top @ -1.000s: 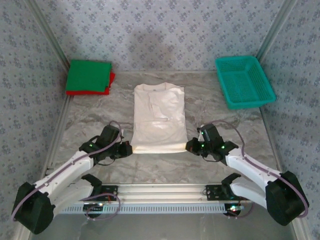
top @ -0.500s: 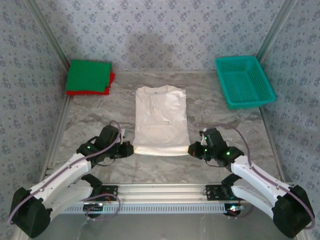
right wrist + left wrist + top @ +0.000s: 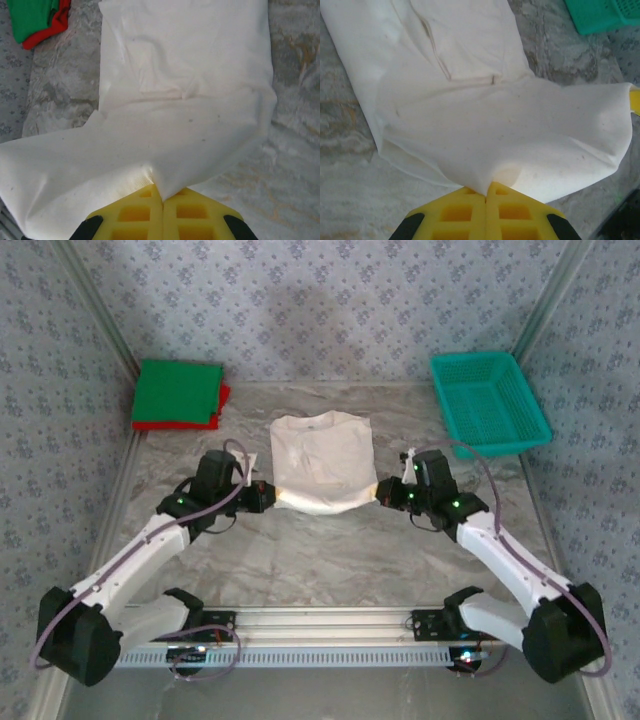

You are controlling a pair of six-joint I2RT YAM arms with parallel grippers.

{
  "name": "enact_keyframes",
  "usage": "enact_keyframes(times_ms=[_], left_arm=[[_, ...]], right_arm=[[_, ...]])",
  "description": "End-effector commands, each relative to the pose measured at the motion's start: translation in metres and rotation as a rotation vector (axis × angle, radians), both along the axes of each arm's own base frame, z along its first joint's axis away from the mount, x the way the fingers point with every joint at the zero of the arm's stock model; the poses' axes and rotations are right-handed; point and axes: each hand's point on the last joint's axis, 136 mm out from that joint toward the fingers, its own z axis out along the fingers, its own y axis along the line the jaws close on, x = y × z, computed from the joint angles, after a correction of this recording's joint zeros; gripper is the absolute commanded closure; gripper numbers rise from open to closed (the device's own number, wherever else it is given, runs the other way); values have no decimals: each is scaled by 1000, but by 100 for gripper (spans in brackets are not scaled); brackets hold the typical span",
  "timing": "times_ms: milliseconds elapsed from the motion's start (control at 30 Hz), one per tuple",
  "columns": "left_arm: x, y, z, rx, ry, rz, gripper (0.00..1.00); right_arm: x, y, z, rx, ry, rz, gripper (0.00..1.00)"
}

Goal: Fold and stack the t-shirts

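Enclosed work cell. A grey marble-patterned tabletop (image 3: 330, 565) is bounded by a back wall (image 3: 330, 310), a left wall (image 3: 45, 440) and a right wall (image 3: 600, 470), all in pale blue-grey floral print. Aluminium posts (image 3: 100, 310) rise at the rear corners. An aluminium rail (image 3: 330, 618) edges the near side. The light is soft and even.
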Motion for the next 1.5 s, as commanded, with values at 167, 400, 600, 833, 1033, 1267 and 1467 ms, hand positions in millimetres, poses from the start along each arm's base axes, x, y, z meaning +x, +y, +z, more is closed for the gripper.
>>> enact_keyframes(times_ms=[167,400,600,833,1033,1267,1467], left_arm=[[63,-8,56,-66,-215,-27,100],[116,6,65,-36,-264,16,100],[178,16,35,43,-203,29,100],[266,43,15,106,-143,123,59],[267,66,62,56,-225,288,60],[171,-4,14,-28,-137,129,56],[157,-54,-41,-129,-31,46,67]], right_arm=[[70,14,36,16,-133,27,100],[129,22,38,28,-133,21,100],[197,28,33,13,-131,12,100],[285,30,12,52,-47,-19,54],[288,23,49,86,-104,-28,49],[193,47,20,90,-77,94,74],[188,76,-28,128,11,150,100]])
